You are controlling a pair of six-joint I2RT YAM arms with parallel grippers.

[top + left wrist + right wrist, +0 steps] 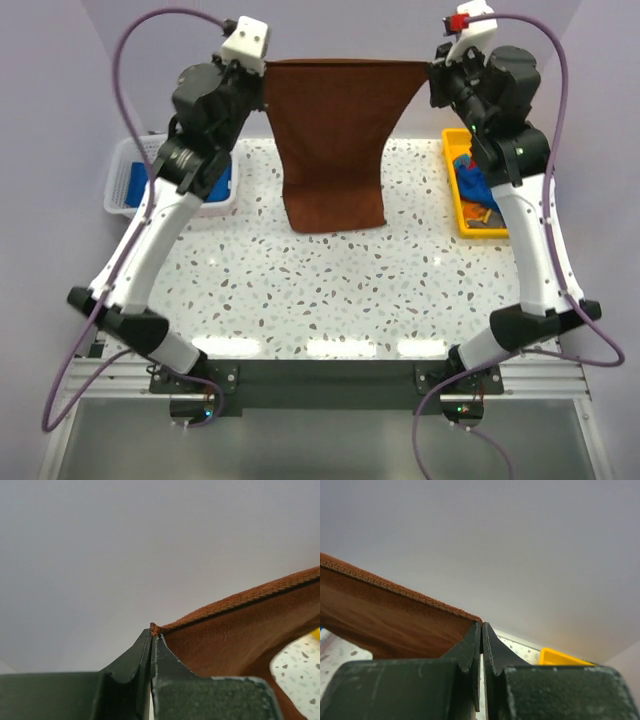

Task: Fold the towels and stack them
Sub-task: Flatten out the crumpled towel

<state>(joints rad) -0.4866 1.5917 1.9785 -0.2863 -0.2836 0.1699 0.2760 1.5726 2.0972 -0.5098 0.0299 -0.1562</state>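
A rust-brown towel [335, 140] hangs spread in the air over the far half of the table, its lower edge resting on the tabletop. My left gripper [266, 68] is shut on its top left corner, and the pinched corner [154, 628] pokes out between the fingertips. My right gripper [433, 68] is shut on the top right corner, where the towel's hem [400, 591] runs into the jaws. More towels, blue and orange [472, 182], lie bunched in the yellow tray. A blue towel [215, 188] lies in the white basket.
The white lattice basket [125, 185] stands at the far left of the speckled table [330, 290]. The yellow tray [462, 215] stands at the far right. Pale walls close in the back and sides.
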